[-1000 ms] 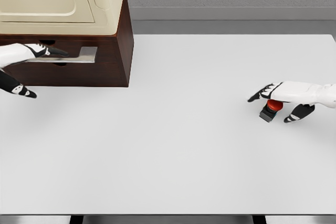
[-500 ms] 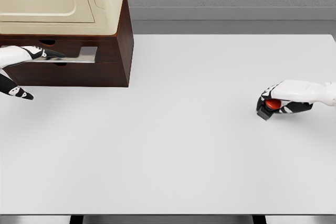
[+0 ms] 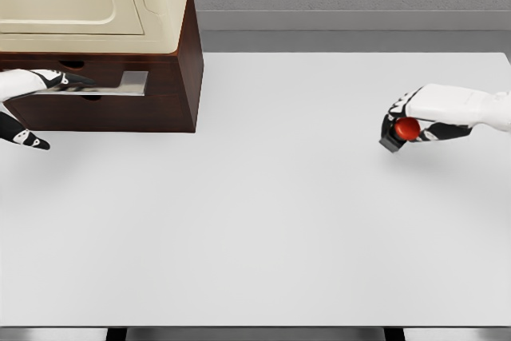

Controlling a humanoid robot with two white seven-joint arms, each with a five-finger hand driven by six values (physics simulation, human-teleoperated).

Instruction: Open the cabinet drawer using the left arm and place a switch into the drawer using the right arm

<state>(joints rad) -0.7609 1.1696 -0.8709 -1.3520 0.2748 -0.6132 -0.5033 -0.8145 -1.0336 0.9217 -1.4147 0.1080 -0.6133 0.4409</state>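
Presently: my left hand (image 3: 36,85) at far left, fingers extended to pale metal handle plate (image 3: 120,83) of dark brown wooden cabinet drawer (image 3: 104,89); grip not discernible. Drawer barely open, judged insufficient for insertion. White tabletop (image 3: 263,213) between. At right, my right hand (image 3: 415,117) clenched around red-buttoned black-based switch (image 3: 402,131), raised off surface, tilted, well apart from cabinet, presumably awaiting clearance.

Single head view, high, angled down over table (image 3: 263,229)
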